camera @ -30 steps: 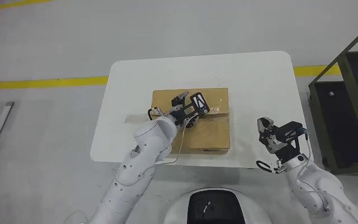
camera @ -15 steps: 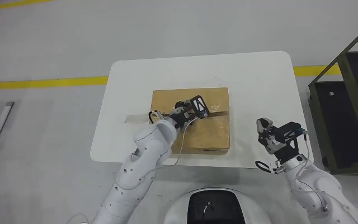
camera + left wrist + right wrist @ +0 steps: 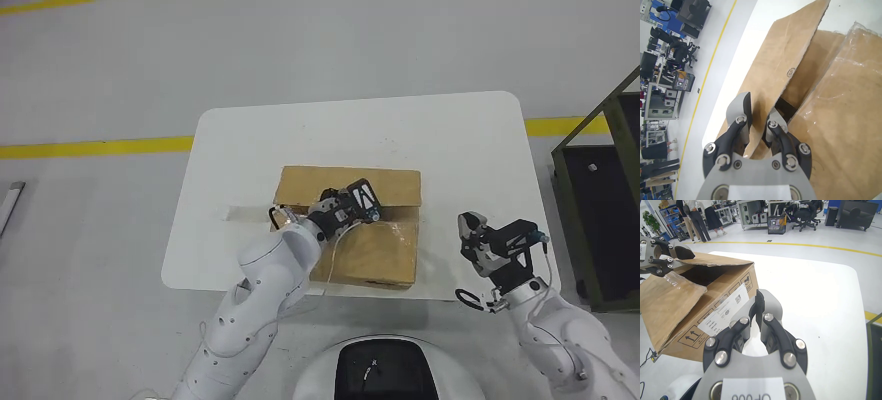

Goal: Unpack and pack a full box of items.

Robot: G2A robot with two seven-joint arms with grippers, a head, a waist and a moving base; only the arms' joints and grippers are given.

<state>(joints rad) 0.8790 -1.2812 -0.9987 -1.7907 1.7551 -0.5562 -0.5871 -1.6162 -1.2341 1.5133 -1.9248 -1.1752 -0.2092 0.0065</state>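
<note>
A white table (image 3: 450, 140) with rounded corners is seen from above, and a brown cardboard box (image 3: 385, 255) is set near its middle, closer to the robot's edge than to the far one. The box's long axis is laid across the table from left to right, turned slightly out of line with the table's edges, and its opening is pointed upward. The far flap (image 3: 780, 56) is raised off the opening along its long edge, so that a dark gap is exposed beneath it; the near flap (image 3: 844, 106), covered with clear wrinkled tape, is lowered over the rest of the top. The left gripper (image 3: 761, 109) is placed over the box's middle with its fingers clamped on the free edge of the far flap – one finger above the cardboard, one below. The right gripper (image 3: 758, 302) is held above the table beside the box's right end, apart from it, its fingers pressed together on nothing. A white label (image 3: 725, 313) is stuck to that end wall
</note>
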